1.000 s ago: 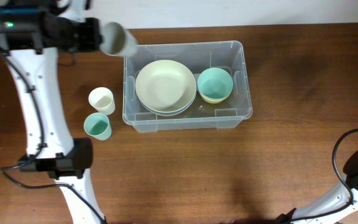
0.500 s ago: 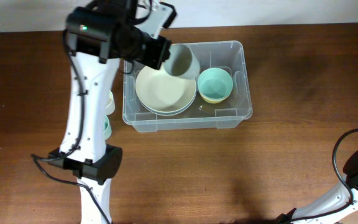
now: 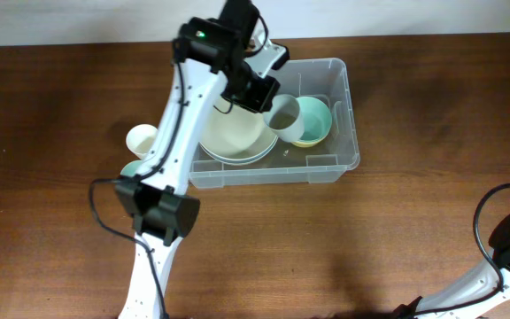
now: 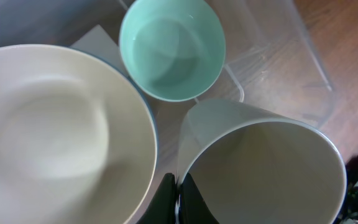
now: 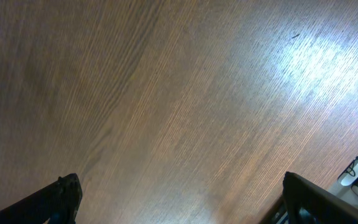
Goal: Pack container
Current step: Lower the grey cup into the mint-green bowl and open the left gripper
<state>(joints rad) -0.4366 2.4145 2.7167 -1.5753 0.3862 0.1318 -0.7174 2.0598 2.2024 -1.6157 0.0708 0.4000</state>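
Observation:
The container [image 3: 348, 89] is a clear bin at the table's back centre. Inside it lie a stack of cream plates [image 3: 228, 137] and a teal bowl [image 3: 315, 120] nested in a yellow one. My left gripper [image 3: 270, 104] hangs over the bin, shut on the rim of a pale grey cup [image 3: 283, 113]. In the left wrist view the fingers [image 4: 166, 199] pinch the cup's wall [image 4: 260, 168], with the teal bowl [image 4: 171, 50] and the cream plate [image 4: 55, 130] beneath. My right gripper [image 5: 179, 186] stands open over bare wood, holding nothing.
A cream cup [image 3: 142, 140] and a teal cup [image 3: 129, 168], partly hidden by my left arm, stand on the table left of the bin. My right arm's base and cable [image 3: 507, 239] sit at the lower right corner.
My left arm has swung right from the table's back left corner to over the bin, carrying the grey cup. The right arm has not moved.

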